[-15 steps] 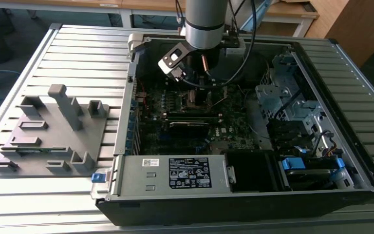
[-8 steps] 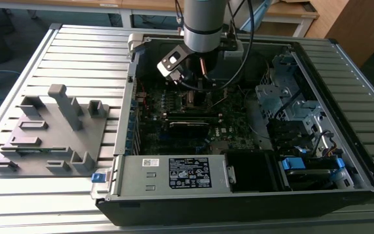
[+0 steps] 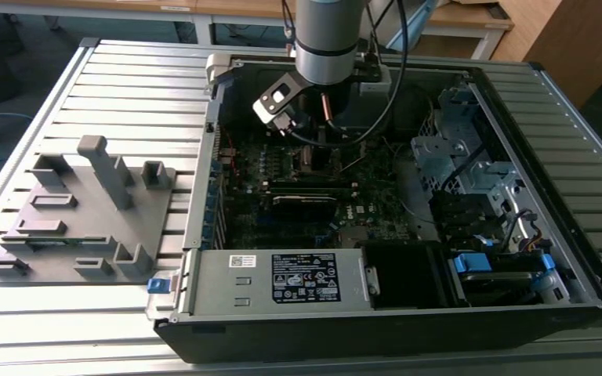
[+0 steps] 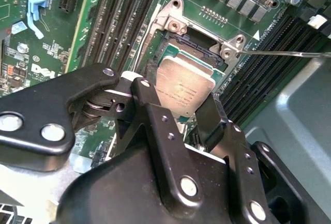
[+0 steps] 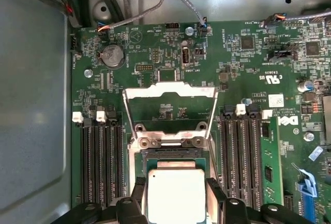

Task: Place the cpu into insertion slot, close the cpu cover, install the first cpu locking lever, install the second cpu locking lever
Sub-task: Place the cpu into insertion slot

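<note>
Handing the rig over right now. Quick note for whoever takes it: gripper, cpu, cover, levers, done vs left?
The gripper is shut on the cpu, one finger on each of two opposite edges.
The cpu is at the slot, covering most of it; I cannot tell if it is seated.
The cover is open, flipped back off the slot.
One thin lever stands free beside the slot, not locked.
Done: cpu brought to the slot.
Left: cpu release, cover closing, both levers.
</note>
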